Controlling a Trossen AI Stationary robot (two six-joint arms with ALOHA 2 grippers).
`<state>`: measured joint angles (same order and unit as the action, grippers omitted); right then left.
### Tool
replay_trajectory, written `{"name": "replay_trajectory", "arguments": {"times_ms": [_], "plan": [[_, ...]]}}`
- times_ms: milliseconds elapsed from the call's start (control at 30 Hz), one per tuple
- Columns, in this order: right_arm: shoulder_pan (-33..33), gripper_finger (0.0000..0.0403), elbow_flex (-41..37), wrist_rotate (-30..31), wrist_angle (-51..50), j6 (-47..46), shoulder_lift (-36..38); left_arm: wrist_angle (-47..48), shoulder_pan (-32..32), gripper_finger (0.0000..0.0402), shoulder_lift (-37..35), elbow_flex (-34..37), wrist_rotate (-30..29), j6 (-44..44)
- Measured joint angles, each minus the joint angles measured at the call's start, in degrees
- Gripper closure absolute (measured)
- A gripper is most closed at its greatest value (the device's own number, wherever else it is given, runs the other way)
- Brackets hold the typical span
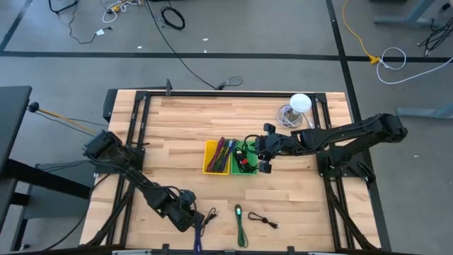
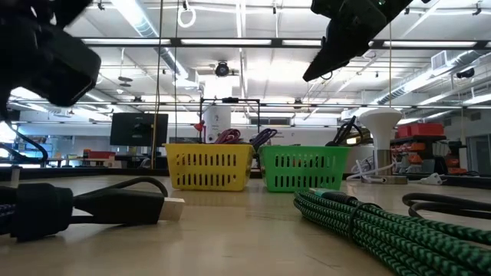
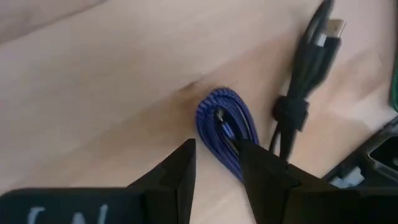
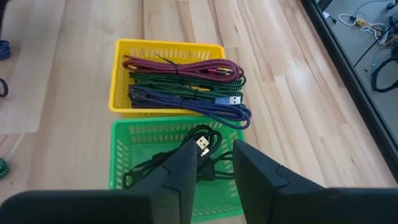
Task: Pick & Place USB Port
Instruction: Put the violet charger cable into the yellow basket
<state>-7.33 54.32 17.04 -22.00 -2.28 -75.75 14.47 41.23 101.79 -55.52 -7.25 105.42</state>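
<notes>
pickup step: your left gripper (image 3: 214, 163), fingers parted, straddles the coiled blue braided cable (image 3: 225, 127) near the table's front edge; close next. right gripper (image 4: 214, 163), released, hangs over the green plastic basket (image 4: 134, 140).

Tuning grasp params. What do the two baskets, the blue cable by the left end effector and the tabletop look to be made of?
Yellow basket and green basket: likely molded plastic, with uniform colour and slotted mesh walls.
Blue cable: woven braided jacket, probably nylon; crosshatch texture shows, matte.
Tabletop: wood, butcher-block style; joined light planks with visible grain and a smooth, possibly sealed finish.
Left end effector is open beside the cable.
</notes>
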Motion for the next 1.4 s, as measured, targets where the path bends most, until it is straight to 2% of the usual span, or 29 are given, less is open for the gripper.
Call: {"name": "replay_trajectory", "arguments": {"times_ms": [300,367,467,533,733,900,1100,1233,1400], "plan": [[0.0,0.0296,-0.02,0.02,-0.21,0.61,0.0,-2.63,-1.68,0.0273,3.92,-0.22,0.27,0.46],[0.01,0.0296,-0.02,0.03,-0.42,0.81,0.0,-2.52,-2.16,0.029,4.1,-0.24,1.52,-0.33],[0.02,0.0296,-0.02,0.04,-0.41,1.24,0.0,-3.89,-2.83,0.0361,4.24,-0.11,4.05,-2.68],[0.0,0.0296,-0.02,0.05,-0.37,1.26,0.0,-5.47,-3.28,0.0386,4.39,-0.34,5.56,-4.36],[0.02,0.0296,-0.02,0.07,-0.37,1.26,0.0,-5.31,-3.35,0.0395,4.29,-0.15,5.49,-6.04],[0.02,0.0296,-0.02,0.09,-0.37,1.15,0.0,0.61,-3.56,0.0395,2.32,-0.1,5.23,-7.7],[0.01,0.0296,-0.04,0.09,-0.62,0.13,0.0,16.94,-5.72,0.0395,-6.69,0.27,-2.42,-12.41],[0.02,0.0296,-0.06,0.09,-0.28,-0.35,0.0,26.65,-7.76,0.0396,-13.69,0.25,-11.94,-16.44],[0.0,0.0296,-0.06,0.25,0.13,-0.55,0.0,29.03,-12.0,0.0396,-21.9,0.12,-25.73,-26.58]]}}
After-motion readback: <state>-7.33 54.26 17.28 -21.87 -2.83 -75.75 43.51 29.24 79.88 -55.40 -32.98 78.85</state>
